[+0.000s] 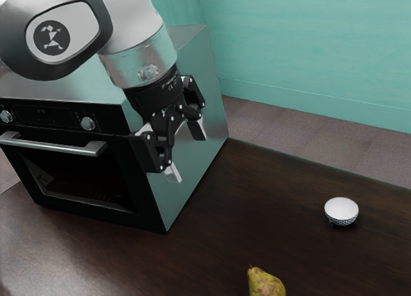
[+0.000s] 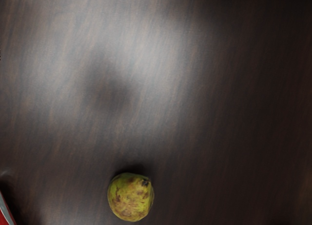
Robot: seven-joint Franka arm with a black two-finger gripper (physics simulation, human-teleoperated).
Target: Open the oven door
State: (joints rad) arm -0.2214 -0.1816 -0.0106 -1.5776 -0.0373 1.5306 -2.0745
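My gripper (image 1: 187,156) is in the exterior view, pointing down above the table, its two fingers wide apart with nothing between them. Behind it and toward the exterior view's left stands the oven (image 1: 186,180), a box with steel sides. Its black-framed door (image 1: 83,174) is closed, with a dark window. A silver bar handle (image 1: 54,146) runs across the top of the door, below the control knobs. The hand is well apart from this handle, beyond the oven's front corner in the picture.
A green-brown pear (image 1: 265,283) lies at the exterior view's lower edge; the wrist view has the pear (image 2: 130,197) too. A small white and blue bowl (image 1: 341,210) sits on the dark wooden table (image 1: 218,244) at the exterior view's right. A red-and-silver object (image 2: 5,210) edges into the wrist view.
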